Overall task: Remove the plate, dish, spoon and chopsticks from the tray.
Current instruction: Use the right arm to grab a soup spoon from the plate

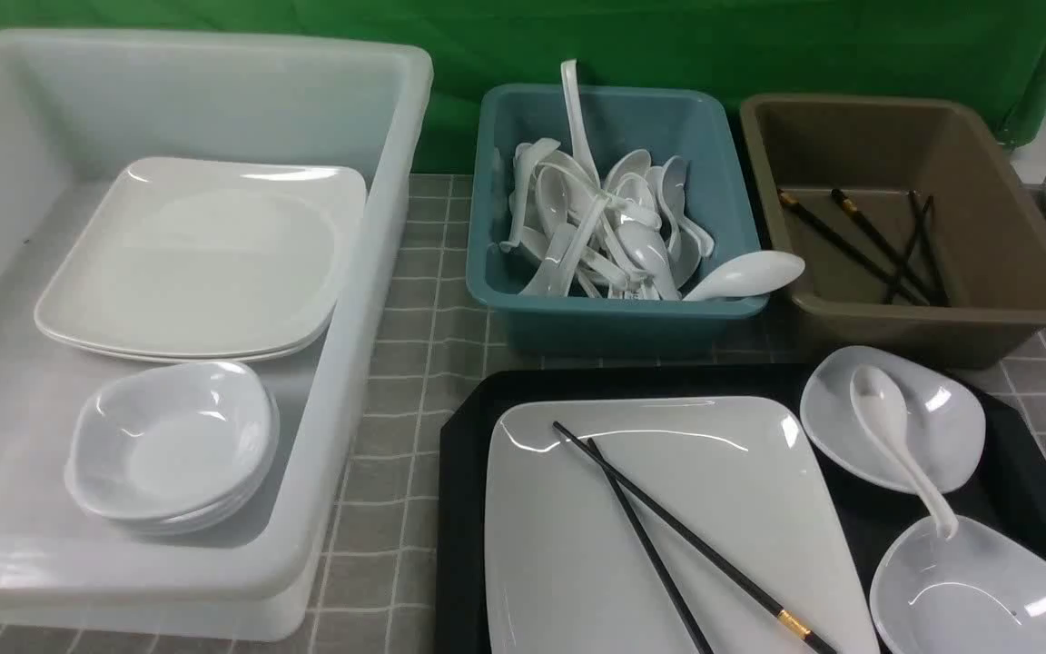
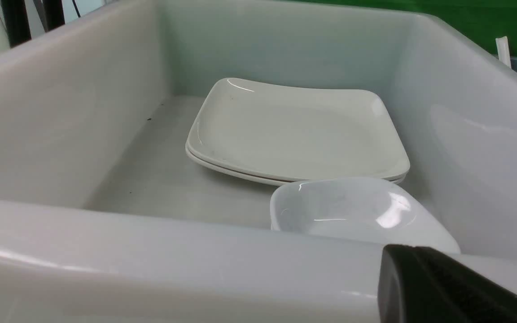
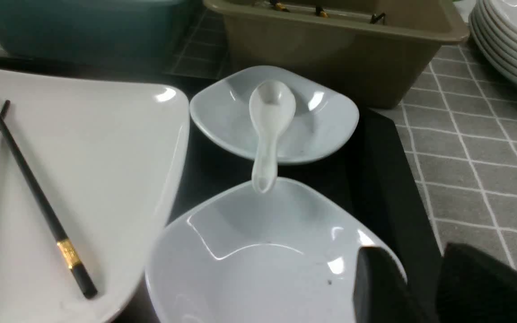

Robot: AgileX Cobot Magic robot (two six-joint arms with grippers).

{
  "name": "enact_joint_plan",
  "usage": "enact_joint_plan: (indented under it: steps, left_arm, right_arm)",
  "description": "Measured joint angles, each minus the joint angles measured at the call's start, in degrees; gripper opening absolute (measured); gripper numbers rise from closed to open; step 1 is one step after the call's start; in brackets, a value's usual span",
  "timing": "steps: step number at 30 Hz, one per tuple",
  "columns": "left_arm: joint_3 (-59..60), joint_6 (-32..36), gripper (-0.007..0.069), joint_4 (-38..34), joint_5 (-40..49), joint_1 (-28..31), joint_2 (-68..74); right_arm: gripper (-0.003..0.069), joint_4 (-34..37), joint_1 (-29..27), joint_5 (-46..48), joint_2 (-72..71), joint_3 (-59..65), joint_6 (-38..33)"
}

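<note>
- Now, the tray (image 1: 464, 472) lies on the grey-checked desk (image 1: 414, 300), at 5 o'clock in the front view, with all its tableware on it.
- The plate (image 1: 741, 490) fills the tray's 9 o'clock side. The chopsticks (image 1: 695, 538) lie across it, converging toward their thin ends at 11 o'clock (a gold band shows at the 5 o'clock end).
- At 3 o'clock from the plate stand two small dishes, a far dish (image 1: 941, 427) and a near dish (image 1: 977, 590).
- The spoon (image 1: 904, 454) rests with its bowl in the far dish, its handle running toward 5 o'clock, tip at the near dish's rim.
- The right fingers (image 3: 379, 287) stand apart with nothing between them, low at the near dish's 4 o'clock side. One overlaps that rim; I cannot tell if it touches.
- The left fingers (image 2: 442, 287) are together (only one dark finger shows), just outside the near wall of the white tub (image 1: 378, 272).
- That tub, at 9 o'clock, holds stacked plates (image 1: 205, 263) and stacked small dishes (image 1: 169, 445).
- The teal tub (image 1: 614, 318) at 12 o'clock holds spoons (image 1: 605, 227).
- The brown tub (image 1: 941, 322) at 1 o'clock holds more chopsticks (image 1: 859, 241).
</note>
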Motion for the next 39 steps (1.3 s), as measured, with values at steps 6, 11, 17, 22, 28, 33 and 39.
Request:
enact_joint_plan:
  steps: [6, 11, 17, 22, 28, 33, 39]
  left_arm:
    - [0.0, -0.05, 0.0002, 0.0, 0.0, 0.0, 0.0]
    - [0.0, -0.05, 0.0002, 0.0, 0.0, 0.0, 0.0]
    - [0.0, 0.0, 0.0002, 0.13, 0.0, 0.0, 0.0]
    - [0.0, -1.03, 0.0002, -3.61, -3.88, 0.0, 0.0]
    - [0.0, -7.14, 0.0002, -16.61, -16.86, 0.0, 0.0]
    - [0.0, -9.27, 0.0002, -18.14, -27.62, 0.0, 0.0]
    - [-0.21, -15.94, 0.0002, -18.45, -46.29, 0.0, 0.0]
  right_arm:
    - [0.0238, 0.0, 0.0, 0.0, 0.0, 0.0, 0.0]
    - [0.0238, 0.0, 0.0, 0.0, 0.0, 0.0, 0.0]
    - [0.0238, 0.0, 0.0, 0.0, 0.0, 0.0, 0.0]
    - [0.0238, 0.0, 0.0, 0.0, 0.0, 0.0, 0.0]
    - [0.0238, 0.0, 0.0, 0.0, 0.0, 0.0, 0.0]
    - [0.0238, 2.24, 0.0, -3.29, 0.0, 0.0, 2.38]
    - [0.0238, 13.7, 0.0, -18.81, 0.0, 0.0, 27.97]
